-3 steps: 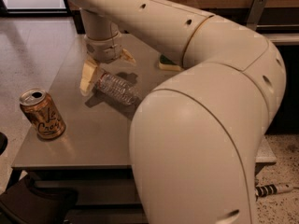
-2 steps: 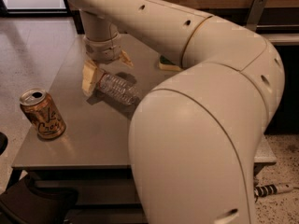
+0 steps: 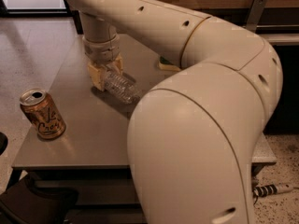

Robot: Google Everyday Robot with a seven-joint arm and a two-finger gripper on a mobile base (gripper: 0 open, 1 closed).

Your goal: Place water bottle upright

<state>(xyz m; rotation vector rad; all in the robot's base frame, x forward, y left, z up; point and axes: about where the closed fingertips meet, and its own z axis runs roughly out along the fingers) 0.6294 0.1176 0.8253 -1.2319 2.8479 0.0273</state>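
Observation:
The water bottle (image 3: 124, 89), clear and ribbed, lies on its side on the grey table (image 3: 88, 134), its bottom end pointing toward the front right. Its cap and neck end are hidden between my fingers. My gripper (image 3: 106, 72) reaches down from the arm at the table's back left. Its yellowish fingers (image 3: 96, 76) press against both sides of the bottle's upper end. The bottle still rests on the table top.
A gold-orange LaCroix can (image 3: 43, 114) stands upright near the table's front left edge. A small yellow-green object (image 3: 166, 66) lies behind my arm. My large arm link (image 3: 196, 143) covers the table's right half. A power strip (image 3: 273, 189) lies on the floor at the right.
My fingers have closed in from a wide spread onto the bottle's neck end. The bottle has stayed lying in nearly the same spot. The can has not moved.

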